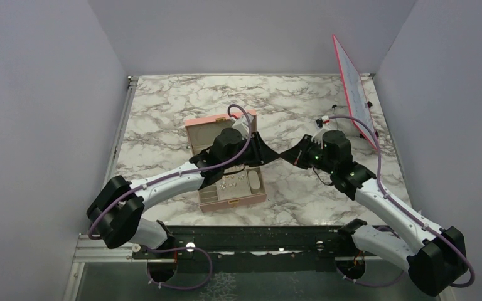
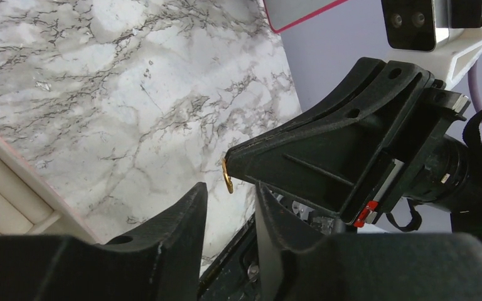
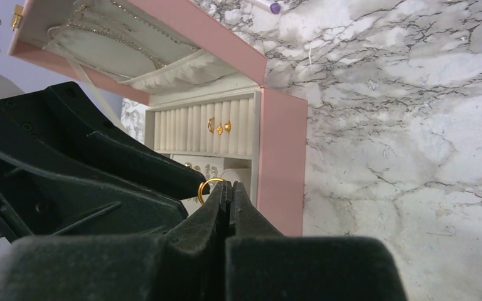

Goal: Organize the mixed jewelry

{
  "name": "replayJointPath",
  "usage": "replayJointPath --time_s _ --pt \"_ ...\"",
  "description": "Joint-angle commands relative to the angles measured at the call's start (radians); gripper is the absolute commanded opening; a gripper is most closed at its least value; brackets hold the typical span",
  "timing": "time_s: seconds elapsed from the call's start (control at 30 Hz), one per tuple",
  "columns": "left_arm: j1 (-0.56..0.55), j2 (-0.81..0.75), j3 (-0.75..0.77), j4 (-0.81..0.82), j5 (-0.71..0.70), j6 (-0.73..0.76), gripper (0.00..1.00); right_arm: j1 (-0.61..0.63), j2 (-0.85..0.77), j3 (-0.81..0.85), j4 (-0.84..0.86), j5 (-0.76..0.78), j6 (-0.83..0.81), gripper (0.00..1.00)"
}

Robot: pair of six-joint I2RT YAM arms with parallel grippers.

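**Current step: ring transfer between grippers.**

1. The marble table [image 1: 289, 100] fills the centre of the top view. The pink box [image 1: 233, 205] lies open just left of centre, its beige lining exposed.
2. A red-edged board [image 1: 354, 88] leans at the upper right of the top view. Any marks on it are too small to read. No brand, label or legible writing shows in any view.
3. The two arms converge just right of the box, tip to tip above the table.
4. The right gripper [image 3: 229, 191] has its jaws pressed together, clamped on one gold ring [image 2: 227, 180]. In the right wrist view the ring projects to the left from the fingertips at frame centre.
5. The left gripper [image 2: 230, 199] sits at lower centre of the left wrist view. Its jaws stand apart, with a clear gap, and the ring hangs just above that gap. No contact between ring and left fingers can be confirmed.
6. Stored rings [image 3: 219, 126] are seated in the ring rolls at upper centre of the right wrist view.

**Next move, as judged:** bring the left jaws around the free arc of the ring, close them on it, then release the right jaws. The ring is thin, so misalignment risks a drop.
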Motion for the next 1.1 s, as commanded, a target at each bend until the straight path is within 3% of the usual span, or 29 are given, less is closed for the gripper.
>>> replayJointPath --time_s 0.0,0.23,0.43,0.5,0.73,0.9,1.07 --pt "-0.011 0.014 0.034 0.046 0.029 0.000 0.32 -0.008 -0.023 0.018 0.040 -0.034 0.011 0.01" --pt "-0.011 0.035 0.046 0.052 0.027 0.000 0.24 -0.008 -0.024 0.018 0.045 -0.043 0.013 0.01" --pt "-0.011 0.033 0.040 0.056 0.020 0.001 0.00 -0.008 -0.030 0.021 0.046 -0.045 0.016 0.01" --pt "-0.012 0.028 0.038 0.054 0.018 0.002 0.00 -0.007 -0.033 0.025 0.039 -0.040 0.016 0.01" --pt "-0.011 -0.012 0.040 0.047 0.016 0.008 0.00 -0.008 -0.117 0.026 0.022 0.018 0.055 0.35" --pt "-0.008 -0.055 0.048 0.041 0.039 -0.009 0.00 -0.008 -0.198 0.026 0.049 0.035 0.105 0.48" --pt "-0.004 -0.100 0.067 0.068 0.094 -0.056 0.00 -0.008 -0.240 0.012 0.144 0.004 0.185 0.53"
